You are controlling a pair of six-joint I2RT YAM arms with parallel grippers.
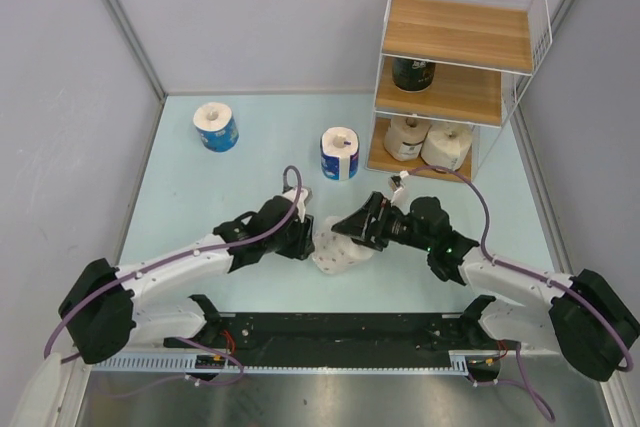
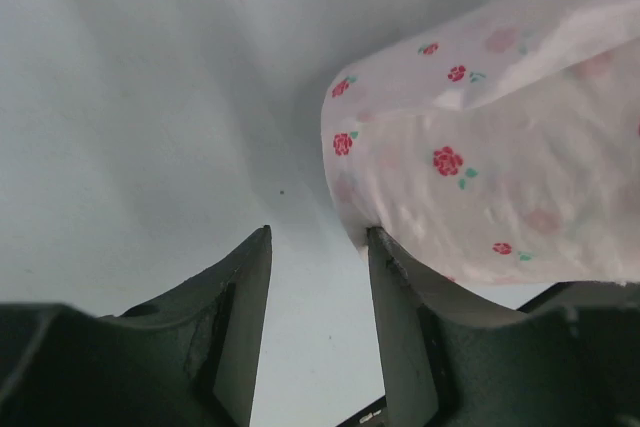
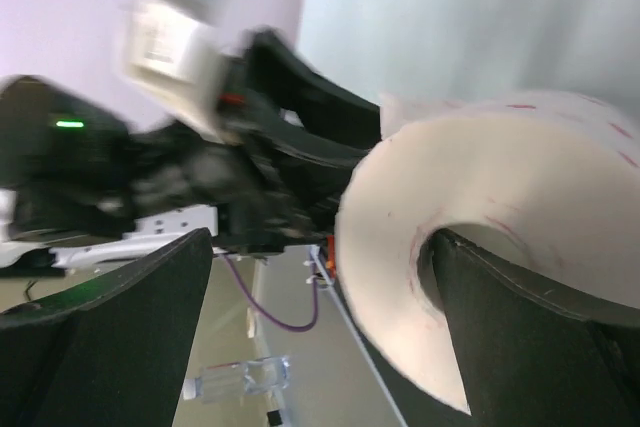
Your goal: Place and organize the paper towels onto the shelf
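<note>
The white red-speckled roll (image 1: 338,252) lies on the table between my two grippers. My left gripper (image 1: 308,239) is open and empty; in the left wrist view (image 2: 318,232) the roll (image 2: 480,147) touches the outside of its right finger (image 2: 400,317). My right gripper (image 1: 352,222) is wide open (image 3: 322,237), with one finger (image 3: 520,327) inside the hollow core of the roll (image 3: 390,277). Two blue-wrapped rolls (image 1: 215,127) (image 1: 340,153) stand on the table. The shelf (image 1: 460,32) at the back right holds a dark roll (image 1: 412,74) on its middle board and two pale rolls (image 1: 407,137) (image 1: 447,145) on its bottom board.
The shelf's top board is bare. Grey walls close the table at the back and both sides. The black base rail (image 1: 340,327) runs along the near edge. My left arm (image 3: 200,167) fills the left of the right wrist view.
</note>
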